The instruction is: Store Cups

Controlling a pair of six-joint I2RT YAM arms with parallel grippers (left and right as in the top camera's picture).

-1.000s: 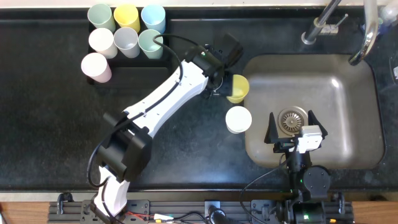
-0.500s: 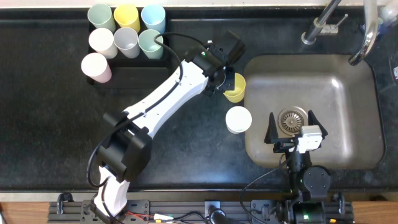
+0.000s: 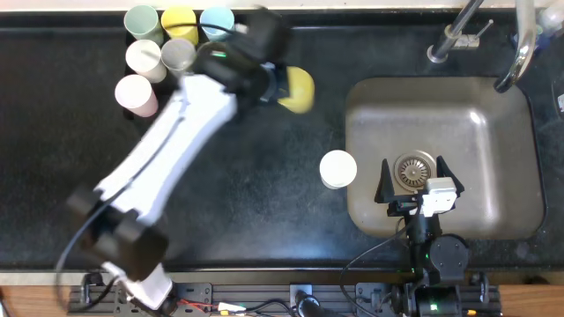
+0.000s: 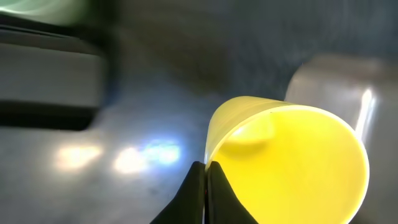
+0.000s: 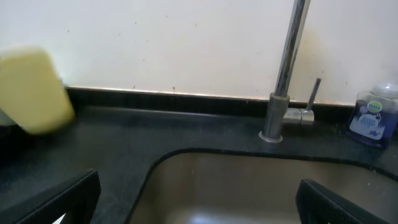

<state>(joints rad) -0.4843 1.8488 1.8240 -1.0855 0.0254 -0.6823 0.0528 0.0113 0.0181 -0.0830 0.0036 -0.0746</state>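
Step in hand: transfer of the yellow cup (image 3: 297, 89) to the rack (image 4: 50, 87). My left jaws are clenched on its rim, wall pinched between them. Cup is lifted, tilted somewhat, mouth up, just beside the rack, not yet over a slot. Next, I reckon: straighten it, line up over a free slot or a cup to nest in, lower, release. Thin rim grip could slip. Cup: plain yellow, tapered, smooth, empty. White cup (image 3: 337, 168) sits on the worktop (image 3: 264, 202), well apart from the rack. Right jaws spread wide, holding nothing, farther off again
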